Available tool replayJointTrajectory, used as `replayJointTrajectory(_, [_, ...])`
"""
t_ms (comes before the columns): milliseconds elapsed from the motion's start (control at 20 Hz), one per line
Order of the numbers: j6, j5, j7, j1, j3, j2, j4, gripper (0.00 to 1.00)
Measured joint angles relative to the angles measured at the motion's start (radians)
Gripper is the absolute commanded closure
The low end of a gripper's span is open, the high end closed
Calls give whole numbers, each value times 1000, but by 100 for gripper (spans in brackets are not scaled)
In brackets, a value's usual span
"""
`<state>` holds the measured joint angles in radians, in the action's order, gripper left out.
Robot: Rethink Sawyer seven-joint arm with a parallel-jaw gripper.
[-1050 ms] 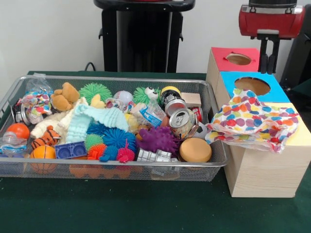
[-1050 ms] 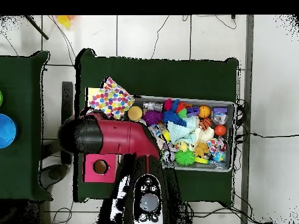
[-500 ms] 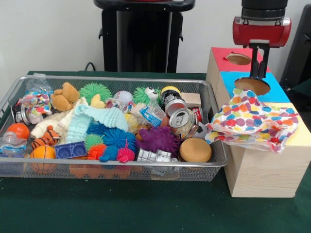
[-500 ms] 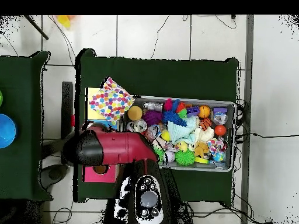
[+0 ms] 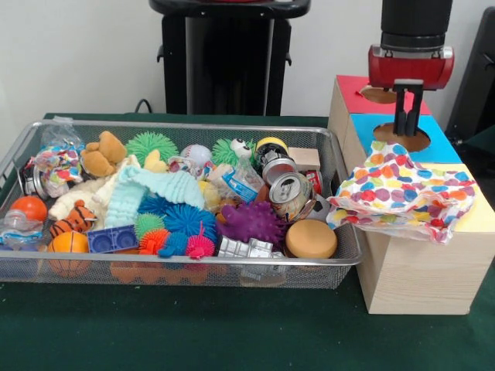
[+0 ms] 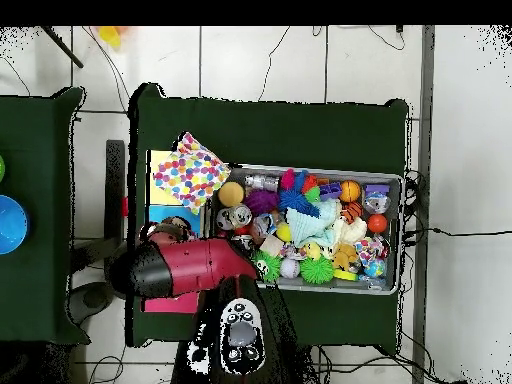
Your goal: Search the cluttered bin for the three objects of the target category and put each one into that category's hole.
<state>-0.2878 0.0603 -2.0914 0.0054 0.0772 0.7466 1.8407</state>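
Observation:
My gripper (image 5: 404, 130) hangs from the red wrist over the round hole (image 5: 401, 139) in the blue top of the wooden box (image 5: 418, 270), just above it. Nothing shows in it. The overhead view hides it under the red arm (image 6: 190, 268). The wire bin (image 5: 178, 264) to the left holds a jumble: a crushed silver can (image 5: 291, 195), a second can (image 5: 274, 165), a purple spiky ball (image 5: 251, 222), a tan round disc (image 5: 311, 239), a mint knit cloth (image 5: 151, 189), a teddy bear (image 5: 104, 153) and several coloured spiky balls.
A polka-dot bag (image 5: 402, 193) lies draped over the box's yellow top, beside the blue hole. The red top's hole (image 5: 376, 94) sits behind the wrist. In the overhead view the bag (image 6: 190, 172) lies left of the bin (image 6: 400, 235).
The arm has swung from beside the red top to over the blue hole and come lower. The bin's contents have not moved.

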Motion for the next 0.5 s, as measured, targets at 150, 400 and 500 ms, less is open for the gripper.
replayJointTrajectory(150, [2,1,0,10,0,-12,0,100])
replayJointTrajectory(400, [2,1,0,38,0,-29,0,100])
replayJointTrajectory(500, [3,1,0,57,-1,-37,-1,100])
